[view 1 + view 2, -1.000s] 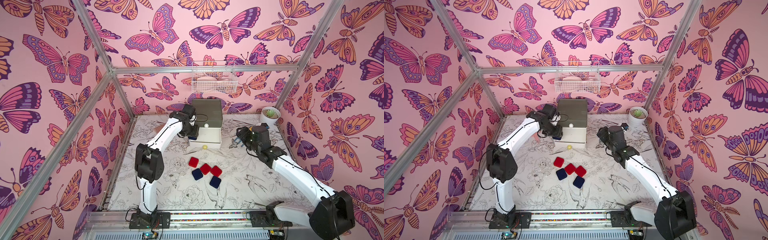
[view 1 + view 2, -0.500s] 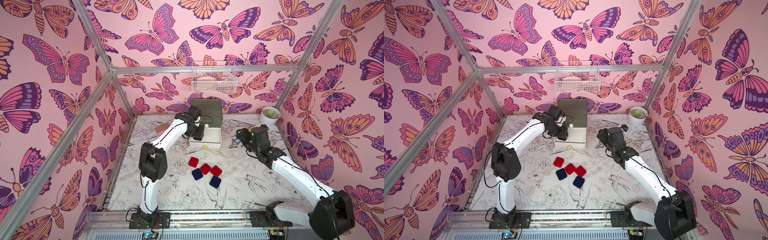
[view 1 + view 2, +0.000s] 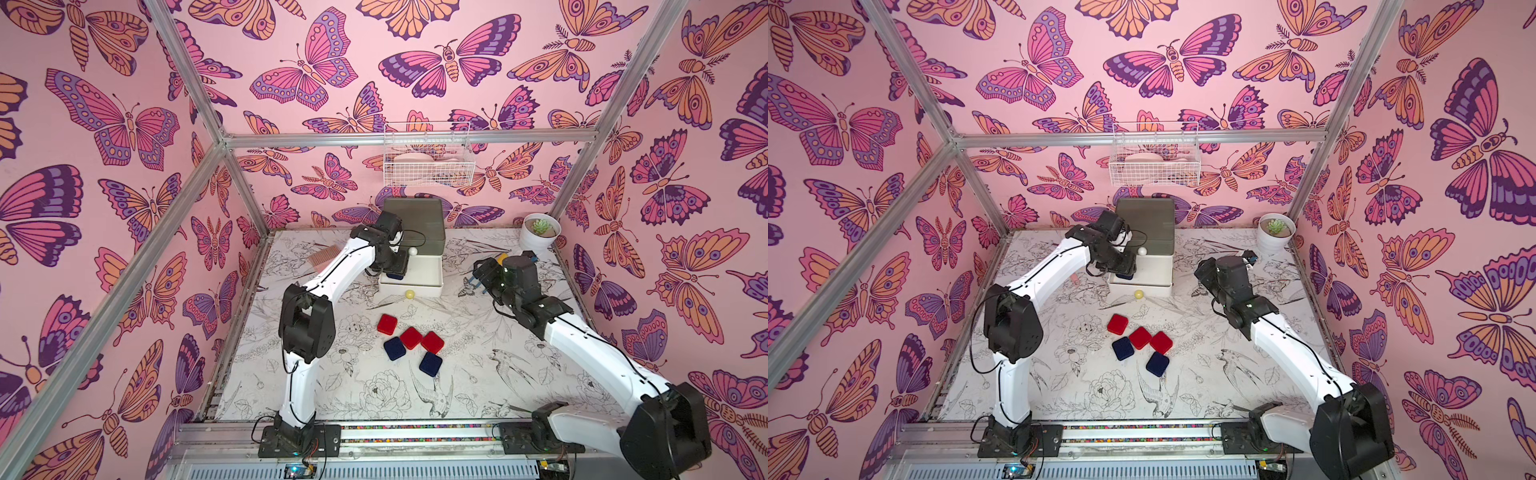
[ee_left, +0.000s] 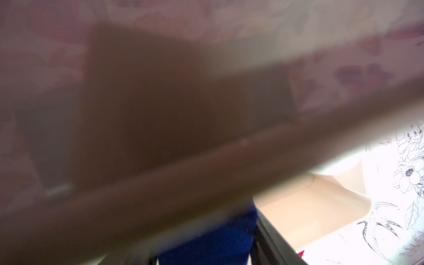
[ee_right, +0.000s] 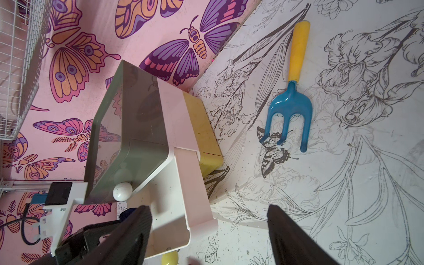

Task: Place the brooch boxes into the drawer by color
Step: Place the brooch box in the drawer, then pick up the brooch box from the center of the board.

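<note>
Step in hand: a navy brooch box (image 3: 395,275) is being put into the pulled-out white middle drawer (image 3: 426,272) of the drawer chest (image 3: 415,220), upper centre of a top view; judged to be the release.
Left gripper (image 3: 394,266): is being held directly over that box, at the drawer's left end. The jaws are being hidden from above and the left wrist view is badly blurred, so apart or clamped cannot be told.
Right gripper (image 5: 207,207): jaws are being held wide apart with nothing between them; parked right of the chest.
Waiting on the desk (image 3: 478,374): three red boxes (image 3: 411,337) and two navy boxes (image 3: 394,348), clustered at frame centre.
Doing it well: the box is best let go only when it is lying flat inside the walls, the jaws being opened fully before a straight lift, so nothing is being dragged over the rim.
Watch: the white knob (image 3: 412,251) and grey top tier are just beside the wrist.
</note>
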### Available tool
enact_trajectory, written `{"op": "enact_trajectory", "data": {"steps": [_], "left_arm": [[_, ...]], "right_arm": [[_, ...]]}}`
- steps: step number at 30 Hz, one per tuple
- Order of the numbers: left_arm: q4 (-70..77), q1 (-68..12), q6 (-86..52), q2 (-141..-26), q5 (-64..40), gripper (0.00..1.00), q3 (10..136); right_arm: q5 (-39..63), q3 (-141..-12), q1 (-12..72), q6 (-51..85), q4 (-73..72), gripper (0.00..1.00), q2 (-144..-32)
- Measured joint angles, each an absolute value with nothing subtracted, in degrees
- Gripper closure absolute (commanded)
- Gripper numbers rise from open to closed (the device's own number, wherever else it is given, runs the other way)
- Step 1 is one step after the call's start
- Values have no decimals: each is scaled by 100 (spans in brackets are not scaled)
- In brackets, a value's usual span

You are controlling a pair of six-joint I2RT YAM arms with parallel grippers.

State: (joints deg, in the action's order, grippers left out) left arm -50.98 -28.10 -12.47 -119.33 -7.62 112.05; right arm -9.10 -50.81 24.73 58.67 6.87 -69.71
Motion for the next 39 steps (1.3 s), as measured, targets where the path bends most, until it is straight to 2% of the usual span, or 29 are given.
{"op": "enact_trajectory", "data": {"steps": [8,10,14,22,26,31,39], "left_arm": [[-5103,-2814,-1251,-11939,-746,27,11218],[-5103,-2814,-1253,-11939,-746,21,11220],[-5118,-2814,-1267,-11939,-744,16,11238],[-5164,-2814,-1267,-11872,-751,14,11535],[-5192,-2814,-1267,-11472,-744,14,11493],[-5129,-2797,-1236,-10353,-659,15,10676],[-5144,-2742,-1177,-8809,-644,16,8232]], "right_arm": [[-910,-5081,2473,5865,687,16,-6971],[-910,-5081,2473,5865,687,16,-6971],[-895,-5081,2473,5846,687,16,-6971],[-753,-5245,2530,5384,854,17,-7054],[-731,-5546,2810,4842,1166,17,-7166],[-449,-5596,3048,4429,1507,17,-7286],[-242,-5468,3103,3972,2021,15,-7522]]}}
